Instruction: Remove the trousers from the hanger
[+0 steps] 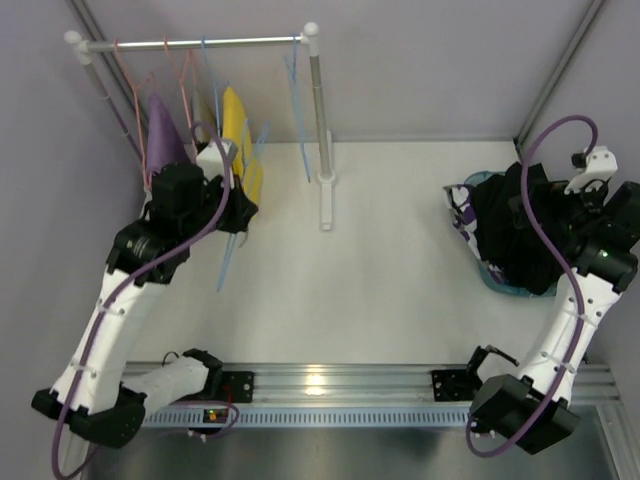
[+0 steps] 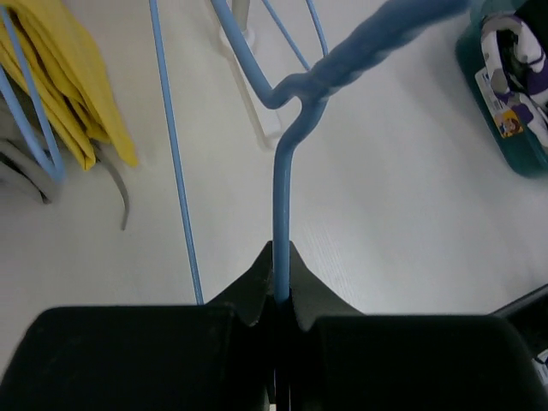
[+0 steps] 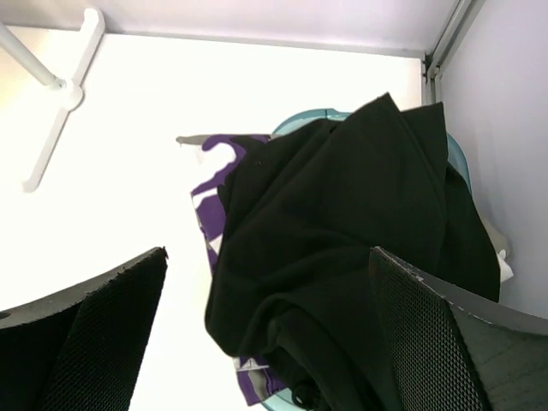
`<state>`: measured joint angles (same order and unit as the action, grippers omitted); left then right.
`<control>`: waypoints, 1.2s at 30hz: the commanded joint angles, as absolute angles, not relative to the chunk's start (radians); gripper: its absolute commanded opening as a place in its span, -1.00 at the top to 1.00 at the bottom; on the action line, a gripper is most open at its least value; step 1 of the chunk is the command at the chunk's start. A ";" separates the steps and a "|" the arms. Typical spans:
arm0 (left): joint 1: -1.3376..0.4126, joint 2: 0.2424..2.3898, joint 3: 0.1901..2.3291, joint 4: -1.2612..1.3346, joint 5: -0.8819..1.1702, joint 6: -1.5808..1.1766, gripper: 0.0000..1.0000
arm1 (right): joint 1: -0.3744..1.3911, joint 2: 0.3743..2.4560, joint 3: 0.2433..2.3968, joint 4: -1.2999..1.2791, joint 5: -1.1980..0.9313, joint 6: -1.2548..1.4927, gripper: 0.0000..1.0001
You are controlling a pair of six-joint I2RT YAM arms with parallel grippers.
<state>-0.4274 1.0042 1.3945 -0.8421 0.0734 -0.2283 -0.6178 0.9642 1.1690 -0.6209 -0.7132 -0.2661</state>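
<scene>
We saw the left tool (image 2: 281, 295) pressed shut on the stem of a bare blue hanger (image 2: 282, 197), no cloth on it. The right tool (image 3: 267, 265) was spread wide w/ nothing betw. its fingers, hanging just over the black trousers (image 3: 342, 223). Those lay heaped on the camo trousers (image 3: 208, 204), both in a teal basket (image 3: 300, 120) at the far right of the surface (image 1: 390, 280), well apart from the rack (image 1: 318, 120). By our read both pairs were already off & only the hanger wanted putting away.

Risks, as we judged them:
- The wire was thin & round, so it could swivel or slip in the pinch w/ any sideways pull.
- Its long lower part sat near the yellow garment (image 2: 60, 94) & other blue wires (image 2: 175, 171), so a careless swing could hook one & drag it.
- The black pile stood above the rim & spilled over one side, so a closing or dropping right tool could catch a fold & pull it out.

Materials:
- Hanger: smooth coated wire, twisted at the neck, prob. springy.
- Black cloth: matte, soft, deep limp folds.
- Camo cloth: purple/white/dark patches.
- Basket: hard plastic by the look, rounded rim.
- Right tool pads: dark, fine mesh texture.
- Surface: white, smooth, faint grain
</scene>
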 commanded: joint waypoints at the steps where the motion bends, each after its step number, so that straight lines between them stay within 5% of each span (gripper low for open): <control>1: -0.411 1.149 1.578 -0.799 0.037 -0.248 1.00 | -0.629 0.989 1.245 -0.609 -0.761 -0.209 -0.99; 18: -0.206 1.831 2.265 -0.707 0.230 -0.328 1.00 | -0.629 0.992 1.269 -0.560 -0.861 -0.052 -0.99; 33: -0.198 1.937 2.194 -0.621 0.204 -0.393 0.83 | -0.629 0.994 1.220 -0.531 -0.848 -0.048 -0.99; 36: -0.198 1.937 2.184 -0.620 0.198 -0.393 0.64 | -0.629 0.989 1.213 -0.537 -0.851 -0.051 -0.99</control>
